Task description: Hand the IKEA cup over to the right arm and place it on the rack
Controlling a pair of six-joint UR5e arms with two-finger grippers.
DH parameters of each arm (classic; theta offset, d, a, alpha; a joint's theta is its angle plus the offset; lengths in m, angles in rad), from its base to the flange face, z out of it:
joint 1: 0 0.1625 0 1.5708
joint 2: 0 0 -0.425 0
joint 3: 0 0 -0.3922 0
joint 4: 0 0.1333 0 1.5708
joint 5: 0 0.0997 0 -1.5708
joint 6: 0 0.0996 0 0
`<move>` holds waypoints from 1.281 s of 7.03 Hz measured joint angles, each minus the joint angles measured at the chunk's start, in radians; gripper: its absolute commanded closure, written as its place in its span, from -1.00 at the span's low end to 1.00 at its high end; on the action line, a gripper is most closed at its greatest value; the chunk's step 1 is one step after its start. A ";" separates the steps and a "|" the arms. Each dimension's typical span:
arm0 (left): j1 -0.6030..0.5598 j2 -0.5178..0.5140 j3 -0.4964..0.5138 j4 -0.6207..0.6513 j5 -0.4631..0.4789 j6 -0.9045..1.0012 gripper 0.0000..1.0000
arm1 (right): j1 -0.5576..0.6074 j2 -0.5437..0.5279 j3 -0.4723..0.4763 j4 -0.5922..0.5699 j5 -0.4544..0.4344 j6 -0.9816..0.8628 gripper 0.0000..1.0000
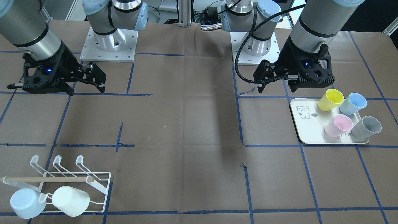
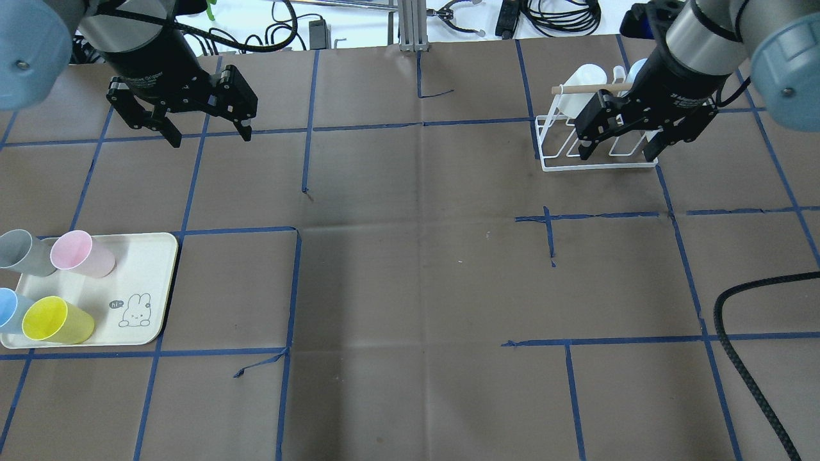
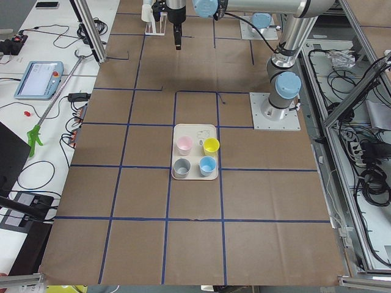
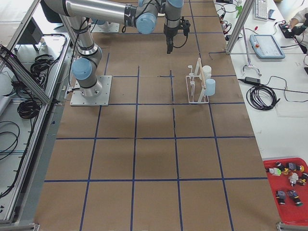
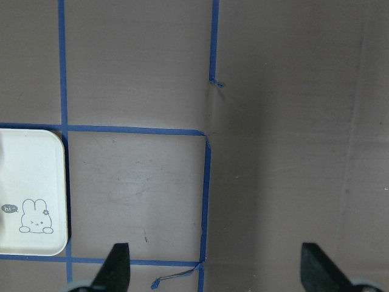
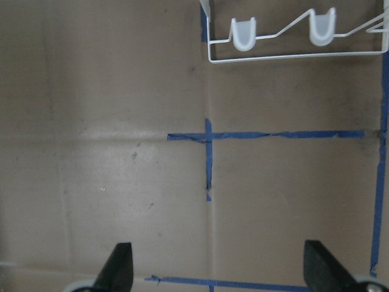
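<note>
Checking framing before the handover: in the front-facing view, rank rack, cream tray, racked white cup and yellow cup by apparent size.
1. rack
2. cream tray
3. white cup
4. yellow cup
The rack and white cup sit nearer the camera, so their leads may be only nearness.

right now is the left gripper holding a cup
No, the left gripper hangs open with nothing in its grasp; the pink cup, grey cup, blue cup and yellow cup all sit on the tray.
</note>
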 measured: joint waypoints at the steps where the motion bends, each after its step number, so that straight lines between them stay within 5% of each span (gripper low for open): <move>1: 0.000 0.000 0.000 0.000 0.000 0.000 -0.99 | 0.036 -0.007 -0.019 0.069 -0.038 0.033 -0.99; 5: 0.000 0.000 0.000 0.001 0.000 0.002 -0.99 | 0.085 -0.126 -0.039 0.215 -0.073 0.191 -0.99; 9: 0.000 0.000 0.000 0.002 0.000 0.003 -0.99 | 0.145 -0.115 0.023 0.167 -0.071 0.291 -0.99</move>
